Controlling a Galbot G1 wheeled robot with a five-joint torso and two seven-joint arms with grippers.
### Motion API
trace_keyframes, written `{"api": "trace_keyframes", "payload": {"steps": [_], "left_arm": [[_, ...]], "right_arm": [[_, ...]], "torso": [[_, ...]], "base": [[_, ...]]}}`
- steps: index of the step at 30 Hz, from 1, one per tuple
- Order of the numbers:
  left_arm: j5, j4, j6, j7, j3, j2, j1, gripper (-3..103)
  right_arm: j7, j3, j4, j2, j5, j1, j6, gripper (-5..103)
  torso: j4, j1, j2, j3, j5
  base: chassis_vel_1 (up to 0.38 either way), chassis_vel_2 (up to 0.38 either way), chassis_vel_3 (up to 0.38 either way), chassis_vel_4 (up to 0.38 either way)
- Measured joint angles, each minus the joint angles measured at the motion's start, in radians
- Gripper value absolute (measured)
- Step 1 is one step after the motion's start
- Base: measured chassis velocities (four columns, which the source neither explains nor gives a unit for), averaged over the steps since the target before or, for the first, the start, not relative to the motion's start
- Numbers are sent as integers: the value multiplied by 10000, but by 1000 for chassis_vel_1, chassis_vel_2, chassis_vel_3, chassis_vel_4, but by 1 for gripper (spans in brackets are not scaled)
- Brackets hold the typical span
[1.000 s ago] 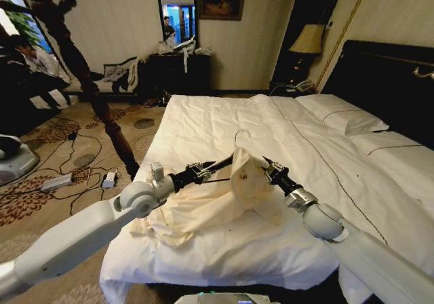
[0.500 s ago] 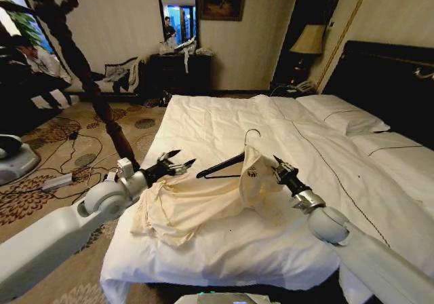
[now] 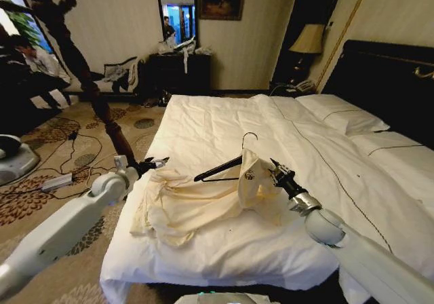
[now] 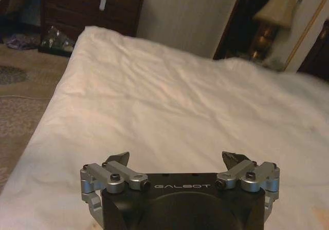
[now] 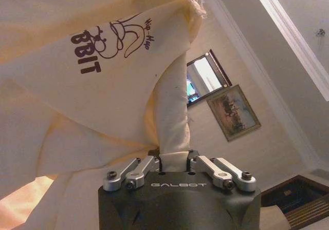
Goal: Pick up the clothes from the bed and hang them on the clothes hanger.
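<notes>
A cream garment (image 3: 190,205) with a printed logo lies bunched near the foot of the bed (image 3: 224,117). One part of it is lifted and draped over an end of the black clothes hanger (image 3: 218,167), whose wire hook points up. My right gripper (image 3: 274,172) is shut on a fold of the garment (image 5: 128,86), as the right wrist view shows (image 5: 174,160). My left gripper (image 3: 154,162) hangs open at the bed's left edge, apart from hanger and cloth. Its fingers (image 4: 117,160) stand spread over the white sheet (image 4: 169,101).
White pillows (image 3: 342,117) and a dark headboard (image 3: 386,80) are at the right. A dark wooden post (image 3: 102,110) leans beside the bed's left side. Cables and a power strip (image 3: 57,180) lie on the patterned carpet. A dresser (image 3: 180,70) and a lamp (image 3: 308,39) stand at the back.
My left gripper let go of the hanger, opened and drew back left to the bed's edge. The hanger stays caught in the garment that the right gripper holds up.
</notes>
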Motion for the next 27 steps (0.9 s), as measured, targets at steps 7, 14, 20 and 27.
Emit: {"api": "trace_keyframes", "payload": {"steps": [7, 14, 20, 27], "left_arm": [[1435, 2132, 919, 855, 2075, -1128, -2197, 100], [2684, 3213, 1148, 1544, 3572, -1255, -2982, 98], [3435, 3817, 1082, 1979, 4265, -1621, -3381, 92], [4053, 4558, 460, 2577, 4661, -2141, -3529, 54]], "right_arm": [[3, -45, -50, 35, 19, 122, 60, 19], [94, 14, 23, -41, 135, 25, 42, 19], [239, 9, 2, 22, 142, -10, 41, 19], [382, 35, 66, -76, 354, 6, -59, 19]], "torso": [[-1, 3, -1, 1, -4], [13, 1, -1, 1, -3], [0, 1, -1, 0, 3], [3, 0, -1, -1, 0]], "base": [[0, 0, 0, 0], [0, 0, 0, 0], [0, 0, 0, 0], [0, 0, 0, 0]]}}
